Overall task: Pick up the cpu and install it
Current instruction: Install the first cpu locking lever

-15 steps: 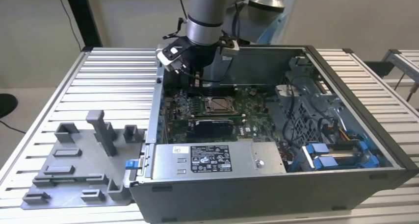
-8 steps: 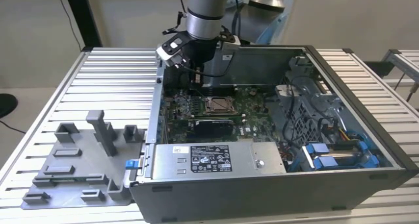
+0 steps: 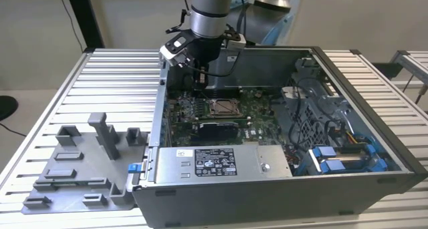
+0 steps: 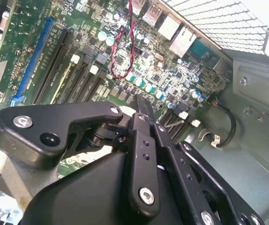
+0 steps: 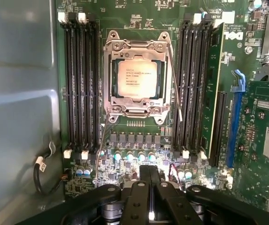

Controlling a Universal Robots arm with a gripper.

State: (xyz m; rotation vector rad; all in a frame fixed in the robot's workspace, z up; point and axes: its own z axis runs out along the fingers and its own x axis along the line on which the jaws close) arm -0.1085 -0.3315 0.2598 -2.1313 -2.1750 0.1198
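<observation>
The cpu (image 5: pixel 136 78) is a silvery square chip lying flat in the motherboard socket, with the metal frame (image 5: pixel 136 47) around it. In the exterior view the cpu (image 3: pixel 223 107) sits mid-board inside the open computer case (image 3: pixel 281 189). My gripper (image 3: pixel 198 82) hangs inside the case over the board's back part, toward the exterior view's left of the socket and apart from it. In both wrist views the two black fingers (image 5: pixel 143 176) (image 4: pixel 142 105) are pressed together, with nothing visible between them.
Black memory slots (image 5: pixel 80 79) (image 5: pixel 195 79) flank the socket. A grey power supply box (image 3: pixel 214 161) lies at the case front, with blue drive bays (image 3: pixel 341 156) at the exterior view's right. A grey fixture plate (image 3: pixel 80 164) rests on the slatted table. A red-and-black cable (image 4: pixel 125 51) loops over the board.
</observation>
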